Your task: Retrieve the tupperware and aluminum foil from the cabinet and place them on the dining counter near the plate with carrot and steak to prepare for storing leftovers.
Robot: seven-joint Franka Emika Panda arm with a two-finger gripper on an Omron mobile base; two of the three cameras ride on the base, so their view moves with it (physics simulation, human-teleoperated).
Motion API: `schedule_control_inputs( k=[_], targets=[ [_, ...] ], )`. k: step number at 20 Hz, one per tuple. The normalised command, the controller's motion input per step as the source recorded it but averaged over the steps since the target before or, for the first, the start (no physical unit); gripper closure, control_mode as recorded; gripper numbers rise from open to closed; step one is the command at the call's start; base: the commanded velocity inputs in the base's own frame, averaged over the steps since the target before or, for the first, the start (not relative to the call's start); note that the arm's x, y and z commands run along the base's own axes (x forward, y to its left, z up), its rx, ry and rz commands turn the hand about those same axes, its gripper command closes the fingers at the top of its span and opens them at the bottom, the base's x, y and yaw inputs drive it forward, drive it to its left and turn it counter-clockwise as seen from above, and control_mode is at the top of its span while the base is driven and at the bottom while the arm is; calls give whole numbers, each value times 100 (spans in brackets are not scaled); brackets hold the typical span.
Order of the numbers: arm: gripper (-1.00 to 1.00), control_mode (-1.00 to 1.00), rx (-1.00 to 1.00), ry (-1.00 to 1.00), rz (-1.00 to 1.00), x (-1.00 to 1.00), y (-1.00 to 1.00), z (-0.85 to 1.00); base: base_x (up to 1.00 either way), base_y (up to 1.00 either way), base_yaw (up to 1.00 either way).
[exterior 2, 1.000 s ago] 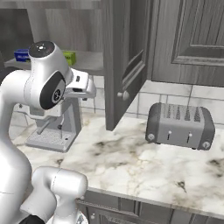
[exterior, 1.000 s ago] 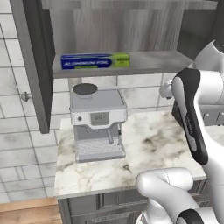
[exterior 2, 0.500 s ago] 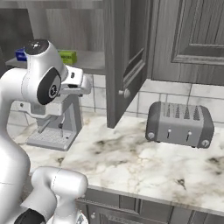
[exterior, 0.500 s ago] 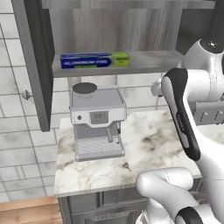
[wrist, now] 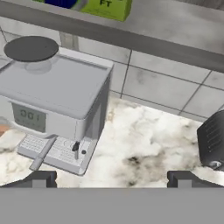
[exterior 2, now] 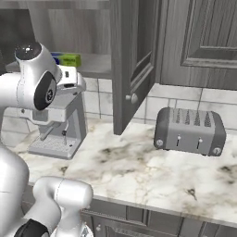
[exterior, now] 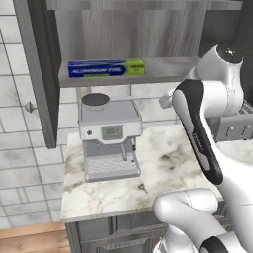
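Marbled counter (exterior: 163, 168) below raised arm, empty gripper (wrist: 111, 178) spread wide, angled toward coffee machine (wrist: 57, 98).

Home kitchen: marbled counter (exterior 2: 139, 171) w/ coffee machine (exterior: 109, 138) & toaster (exterior 2: 190, 131), tiled backsplash (exterior: 15, 123), dark grey wall cabinet (exterior 2: 134, 60) above.

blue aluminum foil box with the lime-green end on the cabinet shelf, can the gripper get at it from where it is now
Probably yes. The blue and lime-green aluminum foil box lies alone at the front of the grey shelf, with the dark grey cabinet door swung open. The gripper sits open below shelf level, so it must rise first.
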Motion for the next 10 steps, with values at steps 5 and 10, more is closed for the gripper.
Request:
schedule_control_inputs(
  k=[5, 10],
  targets=[
    [-100, -100, 2, -12, 14, 35, 0, 36, 0, 0, 0],
    [-100, -100, 5, -6, 2, 52, 0, 32, 0, 0, 0]
  ],
)
